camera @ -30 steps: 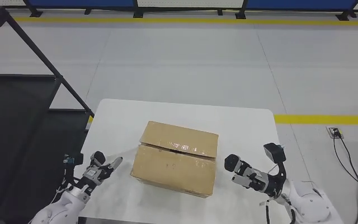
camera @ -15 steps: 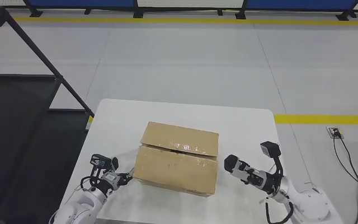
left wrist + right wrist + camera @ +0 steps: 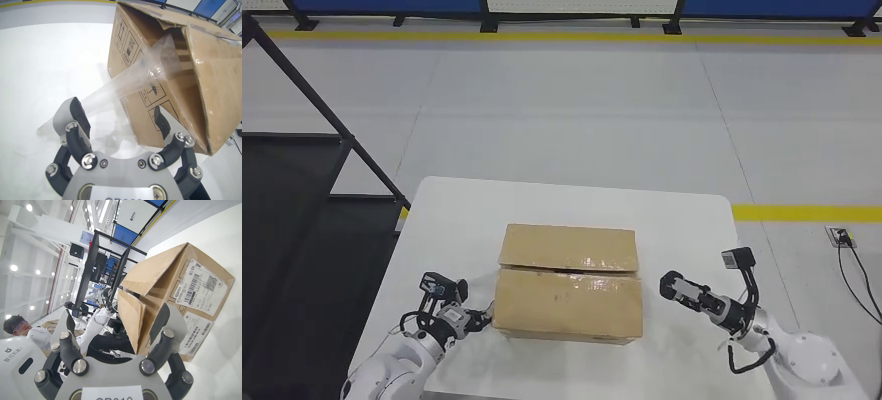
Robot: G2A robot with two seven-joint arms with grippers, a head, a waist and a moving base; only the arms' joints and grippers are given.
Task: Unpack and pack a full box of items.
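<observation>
A brown cardboard box [image 3: 567,290] lies in the middle of the white table [image 3: 542,205], its top flaps folded down with a seam running lengthwise. My left gripper [image 3: 477,322] is open at the box's left end. In the left wrist view the box [image 3: 208,85] has a strip of clear tape [image 3: 132,79] hanging from its end flap across the left gripper [image 3: 121,121]. My right gripper [image 3: 672,285] stands open just off the right end. From the right wrist, the right gripper [image 3: 115,323] faces the labelled end of the box [image 3: 170,275], with a flap edge between its fingers.
A black metal frame [image 3: 302,200] stands beside the table's left edge. Bare table surface lies behind the box and at both ends. A cable [image 3: 852,270] runs over the floor on the right.
The box has turned square to the table edge and shifted slightly right. My left gripper moved in to the box's left end. My right gripper drew back to the right.
</observation>
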